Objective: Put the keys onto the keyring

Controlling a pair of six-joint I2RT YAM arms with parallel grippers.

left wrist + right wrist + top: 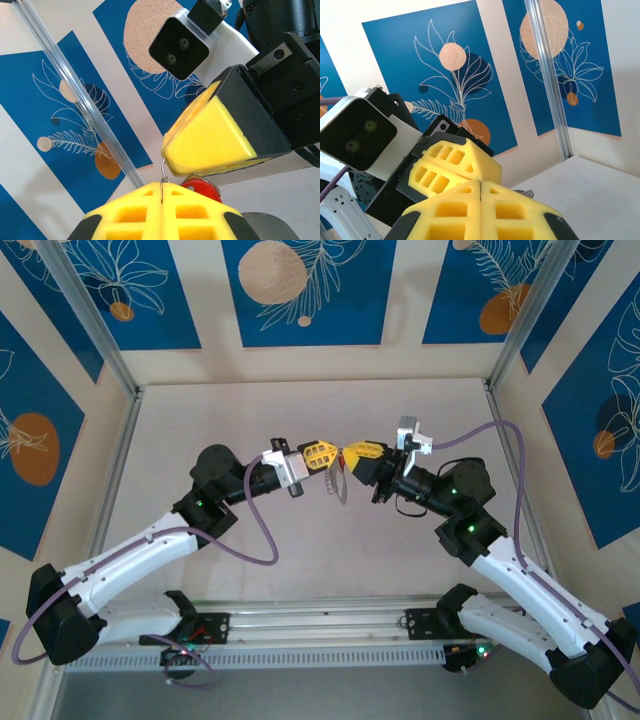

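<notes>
Key [200,186]: red head seen from the left wrist, tucked just under the right gripper's [354,450] yellow pads and just behind the left gripper's [162,189] tips. Blade hidden.

Keyring [163,172]: thin grey wire rising out of the seam of the left pads, up to the edge of the right pads. From above, a grey loop [339,487] hangs under the meeting point, off the table [200,410].

Left jaws clenched on the keyring wire. Right jaws pressed together; can't tell whether they pinch the key.

Grippers tip to tip, mid-table, raised. Bare tabletop all round them. Metal frame posts [108,345] and blue patterned wall panels [300,290] stand well apart from both wrists; arm bases at the near rail [320,655].
</notes>
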